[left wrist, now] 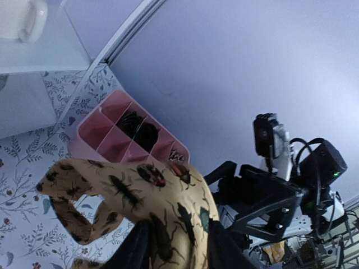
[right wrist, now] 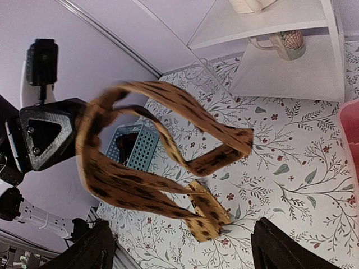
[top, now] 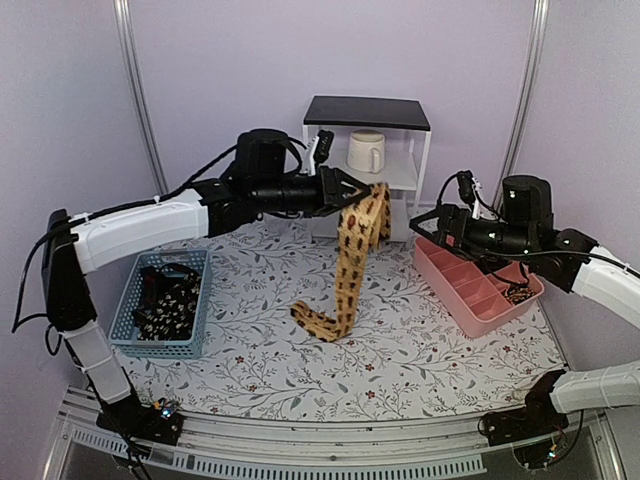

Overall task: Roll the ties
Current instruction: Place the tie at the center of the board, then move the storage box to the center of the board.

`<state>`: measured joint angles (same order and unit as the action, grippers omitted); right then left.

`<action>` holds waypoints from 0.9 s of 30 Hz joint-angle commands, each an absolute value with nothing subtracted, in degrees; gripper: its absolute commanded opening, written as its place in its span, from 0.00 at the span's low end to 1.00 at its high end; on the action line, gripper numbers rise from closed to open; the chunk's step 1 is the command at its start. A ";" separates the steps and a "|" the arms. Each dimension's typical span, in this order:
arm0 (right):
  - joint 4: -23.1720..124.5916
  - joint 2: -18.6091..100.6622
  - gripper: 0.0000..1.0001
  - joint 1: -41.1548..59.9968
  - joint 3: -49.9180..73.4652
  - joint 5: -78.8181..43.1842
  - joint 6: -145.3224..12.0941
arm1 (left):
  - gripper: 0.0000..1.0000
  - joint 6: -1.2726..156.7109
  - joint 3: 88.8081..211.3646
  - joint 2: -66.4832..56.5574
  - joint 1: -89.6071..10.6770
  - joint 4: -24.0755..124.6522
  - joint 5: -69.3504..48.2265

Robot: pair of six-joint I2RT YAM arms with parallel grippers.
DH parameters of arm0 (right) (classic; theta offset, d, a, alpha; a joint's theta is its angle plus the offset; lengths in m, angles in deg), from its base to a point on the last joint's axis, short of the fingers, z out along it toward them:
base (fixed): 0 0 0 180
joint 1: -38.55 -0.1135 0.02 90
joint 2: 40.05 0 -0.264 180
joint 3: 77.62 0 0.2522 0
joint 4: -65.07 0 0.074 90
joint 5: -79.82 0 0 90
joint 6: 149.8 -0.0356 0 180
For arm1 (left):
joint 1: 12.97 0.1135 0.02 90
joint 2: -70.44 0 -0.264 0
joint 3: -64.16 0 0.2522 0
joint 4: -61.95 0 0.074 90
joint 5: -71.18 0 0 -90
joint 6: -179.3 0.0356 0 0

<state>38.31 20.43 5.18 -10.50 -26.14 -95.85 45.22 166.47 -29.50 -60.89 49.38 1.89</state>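
My left gripper point(top: 352, 193) is partly open and letting go of the tan-orange tie point(top: 350, 262) high above the middle of the table. The tie drapes over the fingers and hangs down, its wide end lying folded on the floral mat point(top: 322, 324). In the left wrist view the tie point(left wrist: 162, 196) lies loose between the dark fingers point(left wrist: 133, 251). My right gripper point(top: 440, 226) is open and empty above the pink tray point(top: 462, 300). In the right wrist view the tie point(right wrist: 140, 182) hangs ahead of the open right gripper point(right wrist: 182, 252). Black speckled ties point(top: 165, 300) lie in the blue basket point(top: 125, 335).
A white shelf unit point(top: 420, 170) with a black top and a cream mug point(top: 366, 152) stands at the back centre. The pink tray holds dark items in some compartments point(left wrist: 137, 128). The blue basket stands at the left front.
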 commanded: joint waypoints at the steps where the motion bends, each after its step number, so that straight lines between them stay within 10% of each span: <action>1: 35.88 18.66 0.86 4.93 -11.56 -23.10 -96.02 | 0.44 46.08 168.84 -30.92 -61.45 46.02 1.33; 7: 34.93 19.44 0.82 4.97 -12.98 -21.31 -99.30 | 0.57 52.42 162.40 -24.93 -60.95 38.77 -5.88; 16: 34.42 26.60 0.47 4.96 -19.54 -21.84 -107.62 | 0.49 52.62 147.32 -21.33 -57.53 32.01 -14.61; 27: 30.48 41.03 0.36 10.13 -16.56 -2.29 -101.66 | 0.41 54.88 145.96 -31.63 -55.95 31.45 -15.87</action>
<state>30.18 38.38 7.46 -18.54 -9.71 -104.64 53.73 146.36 -28.43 -56.58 31.85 -14.83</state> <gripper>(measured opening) 0.362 0.419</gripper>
